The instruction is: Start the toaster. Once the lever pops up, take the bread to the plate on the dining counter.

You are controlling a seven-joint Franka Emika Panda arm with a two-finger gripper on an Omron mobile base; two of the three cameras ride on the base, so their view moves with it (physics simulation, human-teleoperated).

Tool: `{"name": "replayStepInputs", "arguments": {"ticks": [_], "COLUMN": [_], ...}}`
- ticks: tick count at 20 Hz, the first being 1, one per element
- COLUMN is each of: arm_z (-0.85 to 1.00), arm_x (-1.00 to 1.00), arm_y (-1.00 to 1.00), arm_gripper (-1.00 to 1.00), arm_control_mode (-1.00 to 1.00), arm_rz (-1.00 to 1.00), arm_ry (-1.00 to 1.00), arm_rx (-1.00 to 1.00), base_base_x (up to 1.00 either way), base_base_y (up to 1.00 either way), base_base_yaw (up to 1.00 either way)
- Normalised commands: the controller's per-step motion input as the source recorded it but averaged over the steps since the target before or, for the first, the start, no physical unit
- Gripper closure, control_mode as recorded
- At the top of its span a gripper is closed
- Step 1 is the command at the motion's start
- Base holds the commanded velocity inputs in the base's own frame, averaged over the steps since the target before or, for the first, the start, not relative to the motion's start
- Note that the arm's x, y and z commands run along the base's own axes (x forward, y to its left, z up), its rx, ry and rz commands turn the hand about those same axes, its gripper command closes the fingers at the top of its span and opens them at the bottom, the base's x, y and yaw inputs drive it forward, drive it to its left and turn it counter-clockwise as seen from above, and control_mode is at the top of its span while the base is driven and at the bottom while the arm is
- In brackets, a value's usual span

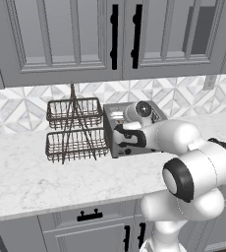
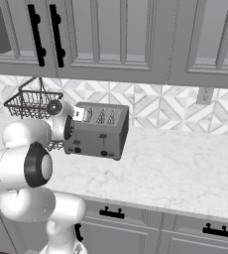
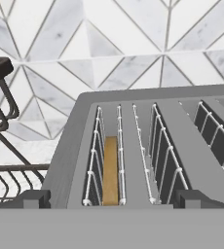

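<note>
Marble-topped surface [image 1: 36,177] along a wall of grey-and-white diamond tile [image 3: 109,48], grey cabinets [image 1: 61,34] above with black handles. Toaster [image 1: 110,140] standing on the surface near the wall, two black levers and knobs across its front in the right base view [image 2: 98,134]. Two-tier wire rack [image 1: 75,130] just beside it at 9 o'clock in the left base view.

Tool [image 3: 113,200] poised over the toaster's front-left corner, looking down along the slots. Open: dark fingertips [image 3: 36,198] spread wide at 7 and 5 o'clock of the hand view, gripping nothing, level with the near edge of the toaster top. Touching it or not: cannot tell.

Bread [image 3: 110,170] upright in the leftmost slot, sunk between the white wire guides, golden top edge seen at 6 o'clock of the hand view. Neighbouring slots at 3 o'clock bare wire and dark interior. Part of the rack at 9 o'clock in that view.
</note>
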Motion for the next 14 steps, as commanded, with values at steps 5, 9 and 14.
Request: {"name": "replayStepInputs", "arguments": {"ticks": [5,9,14], "arm_z": [0.00,0.00,0.00], "arm_x": [0.00,0.00,0.00], "arm_y": [0.00,0.00,0.00], "arm_gripper": [-1.00,-1.00,-1.00], "arm_control_mode": [-1.00,-1.00,-1.00], "arm_rz": [0.00,0.00,0.00], "arm_ry": [0.00,0.00,0.00], "arm_rx": [0.00,0.00,0.00], "base_base_x": [0.00,0.00,0.00], "base_base_y": [0.00,0.00,0.00], "base_base_yaw": [0.00,0.00,0.00]}}
